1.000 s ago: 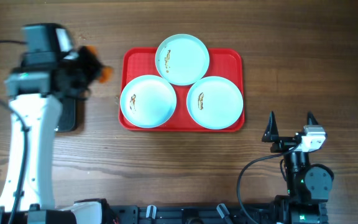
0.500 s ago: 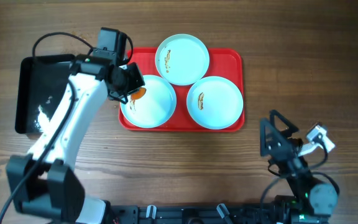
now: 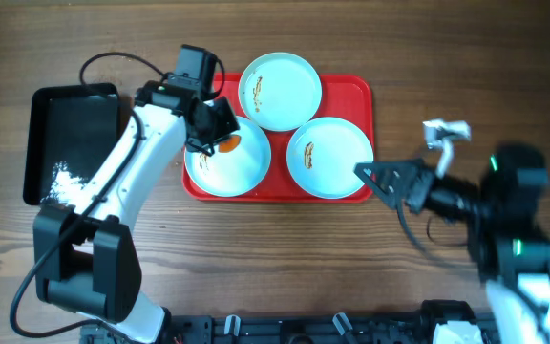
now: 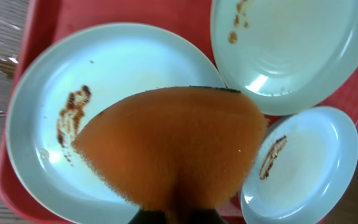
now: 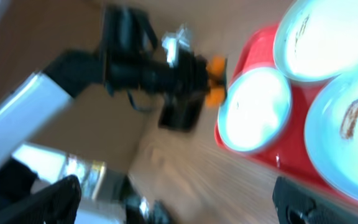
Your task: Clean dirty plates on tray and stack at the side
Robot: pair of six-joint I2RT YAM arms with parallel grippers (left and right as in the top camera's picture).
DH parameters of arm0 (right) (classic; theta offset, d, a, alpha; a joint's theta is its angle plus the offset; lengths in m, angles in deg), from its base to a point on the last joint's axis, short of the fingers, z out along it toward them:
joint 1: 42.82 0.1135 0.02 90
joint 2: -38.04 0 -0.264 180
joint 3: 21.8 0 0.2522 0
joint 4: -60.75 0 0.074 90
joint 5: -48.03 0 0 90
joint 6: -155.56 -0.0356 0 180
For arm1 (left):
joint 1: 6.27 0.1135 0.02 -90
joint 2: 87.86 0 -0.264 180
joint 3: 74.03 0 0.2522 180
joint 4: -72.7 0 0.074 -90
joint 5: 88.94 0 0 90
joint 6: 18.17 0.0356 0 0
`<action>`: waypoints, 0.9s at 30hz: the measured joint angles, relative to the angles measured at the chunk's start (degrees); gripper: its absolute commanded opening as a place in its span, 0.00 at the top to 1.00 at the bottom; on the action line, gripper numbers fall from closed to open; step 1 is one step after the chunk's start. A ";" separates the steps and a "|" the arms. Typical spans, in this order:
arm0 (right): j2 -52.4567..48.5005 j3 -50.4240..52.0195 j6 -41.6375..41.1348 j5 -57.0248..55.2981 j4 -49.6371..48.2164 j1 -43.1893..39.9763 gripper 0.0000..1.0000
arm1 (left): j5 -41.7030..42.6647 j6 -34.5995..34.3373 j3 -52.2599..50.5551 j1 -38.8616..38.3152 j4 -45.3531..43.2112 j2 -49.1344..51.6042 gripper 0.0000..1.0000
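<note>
"On the red tray (image 3: 201,88), how do the plates lie?"

"All three are there. One plate (image 3: 280,91) sits at the far middle and pokes over the far rim. The left plate (image 3: 227,162) and the right plate (image 3: 329,158) sit side by side on the near half. They are packed close. Whether the rims touch, I cannot tell. Each shows a brown smear."

"And the arms?"

"The left gripper (image 3: 220,137) is clamped on an orange sponge (image 3: 225,145) over the middle of the left plate. From the wrist view, the sponge covers the plate's middle and the smear (image 4: 73,115) lies clear to its left. Contact with the plate I cannot confirm. The right gripper (image 3: 380,179) has its jaws spread wide and holds nothing. It is just beside the tray's near right corner, pointing at the right plate."

"How would a plate handle?"

"I judge them stiff, light and smooth. They could skate on the tray under a hard scrub, and they'd be slick once wet. The sponge is soft and will squash flat, so gentle pressure should do."

"Where would you grip one?"

"By the rim only, since the bowl is too shallow to offer anything else. The right plate's near right edge faces the open jaws, so I'd pinch there. The black bin (image 3: 74,143) lies well to the left."
</note>
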 measured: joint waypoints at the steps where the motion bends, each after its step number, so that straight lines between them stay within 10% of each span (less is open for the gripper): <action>1: -3.61 -3.80 3.50 -1.14 6.03 1.60 0.00 | -0.15 0.00 0.00 -0.79 0.00 0.00 0.96; 9: -16.55 -19.17 11.37 -23.26 14.01 16.92 0.00 | -4.22 -0.07 0.00 -2.12 1.40 0.00 0.96; 12: -18.29 -19.30 6.51 -28.44 11.13 19.19 0.36 | -4.98 -0.22 0.00 -1.75 1.70 0.00 0.96; 18: -23.23 -19.52 -0.68 -32.00 2.12 22.69 0.16 | -5.84 -0.26 -0.50 -1.64 1.46 0.46 0.96; 27: -45.77 -28.24 -0.70 -35.01 12.57 31.95 0.16 | -7.43 -0.66 -1.31 -1.64 1.29 4.11 0.96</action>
